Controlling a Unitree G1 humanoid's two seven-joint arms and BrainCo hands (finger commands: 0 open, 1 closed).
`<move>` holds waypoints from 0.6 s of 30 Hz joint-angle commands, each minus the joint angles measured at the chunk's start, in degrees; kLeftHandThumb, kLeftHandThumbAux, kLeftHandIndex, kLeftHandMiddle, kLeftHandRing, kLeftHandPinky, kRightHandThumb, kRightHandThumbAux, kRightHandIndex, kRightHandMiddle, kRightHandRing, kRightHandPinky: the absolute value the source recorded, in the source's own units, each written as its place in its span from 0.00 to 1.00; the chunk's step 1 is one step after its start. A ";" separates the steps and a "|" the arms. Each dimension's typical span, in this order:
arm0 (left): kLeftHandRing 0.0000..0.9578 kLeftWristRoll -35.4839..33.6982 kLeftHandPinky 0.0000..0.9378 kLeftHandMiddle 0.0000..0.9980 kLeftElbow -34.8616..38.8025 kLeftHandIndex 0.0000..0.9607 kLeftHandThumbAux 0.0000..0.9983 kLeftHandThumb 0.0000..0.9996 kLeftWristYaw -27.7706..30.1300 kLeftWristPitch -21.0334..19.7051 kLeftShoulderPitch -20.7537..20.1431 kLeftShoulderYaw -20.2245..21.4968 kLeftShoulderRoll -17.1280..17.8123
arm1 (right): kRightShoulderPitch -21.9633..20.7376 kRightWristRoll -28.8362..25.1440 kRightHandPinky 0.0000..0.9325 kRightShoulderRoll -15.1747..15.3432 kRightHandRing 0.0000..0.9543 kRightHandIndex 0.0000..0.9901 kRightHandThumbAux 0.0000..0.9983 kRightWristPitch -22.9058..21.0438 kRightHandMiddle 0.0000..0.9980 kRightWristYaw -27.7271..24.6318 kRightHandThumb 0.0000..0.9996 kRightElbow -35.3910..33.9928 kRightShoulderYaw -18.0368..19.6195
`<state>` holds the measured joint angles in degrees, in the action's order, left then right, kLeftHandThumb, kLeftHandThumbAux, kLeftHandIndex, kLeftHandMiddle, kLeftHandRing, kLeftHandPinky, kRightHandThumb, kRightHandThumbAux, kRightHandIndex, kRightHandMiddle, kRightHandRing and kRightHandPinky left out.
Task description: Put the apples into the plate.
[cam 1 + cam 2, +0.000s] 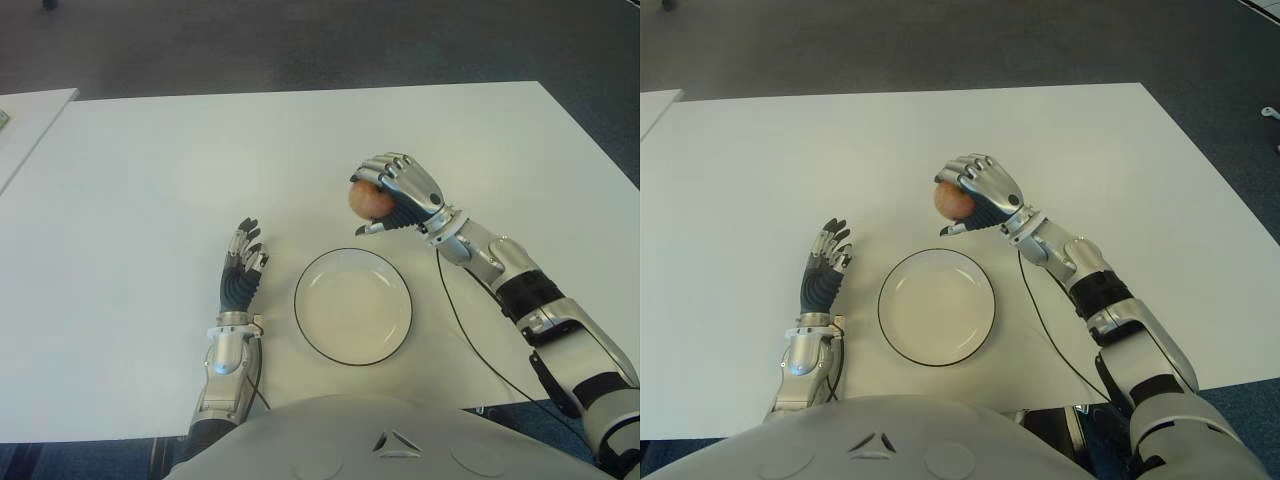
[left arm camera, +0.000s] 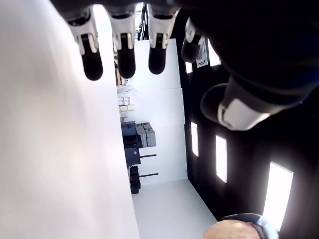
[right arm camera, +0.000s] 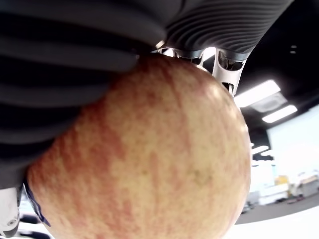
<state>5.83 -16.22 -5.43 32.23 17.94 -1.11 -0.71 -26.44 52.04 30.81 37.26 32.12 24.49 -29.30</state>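
In the left eye view, your right hand (image 1: 398, 192) grips the apple (image 1: 366, 200) above the table (image 1: 130, 180), just beyond the plate (image 1: 352, 305); the plate lies toward you and slightly left. Your left hand (image 1: 241, 262) shows left of the plate. Its wrist view shows fingers (image 2: 125, 57) extended, holding nothing. The right wrist view fills with the clasped apple.
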 commanded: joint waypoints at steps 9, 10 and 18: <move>0.15 0.84 0.24 0.13 -5.98 0.09 0.51 0.07 -0.31 -4.18 3.31 -0.63 -0.53 | 6.40 3.62 0.95 0.65 0.92 0.88 0.72 4.45 0.89 -0.37 0.75 -9.53 -1.19; 0.15 0.86 0.24 0.13 -5.99 0.09 0.52 0.07 -0.32 -4.17 3.31 -0.64 -0.54 | 7.22 3.81 0.95 0.69 0.92 0.88 0.72 4.68 0.89 -0.39 0.75 -10.63 -1.17; 0.14 1.14 0.22 0.12 -6.19 0.09 0.52 0.07 -0.57 -4.28 3.18 -0.73 -0.68 | 10.48 3.37 0.94 0.98 0.92 0.85 0.73 6.25 0.88 -2.77 0.72 -15.71 -0.67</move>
<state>6.10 -16.28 -5.62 32.21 17.90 -1.15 -0.88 -16.36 55.50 31.33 42.69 30.60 10.30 -30.43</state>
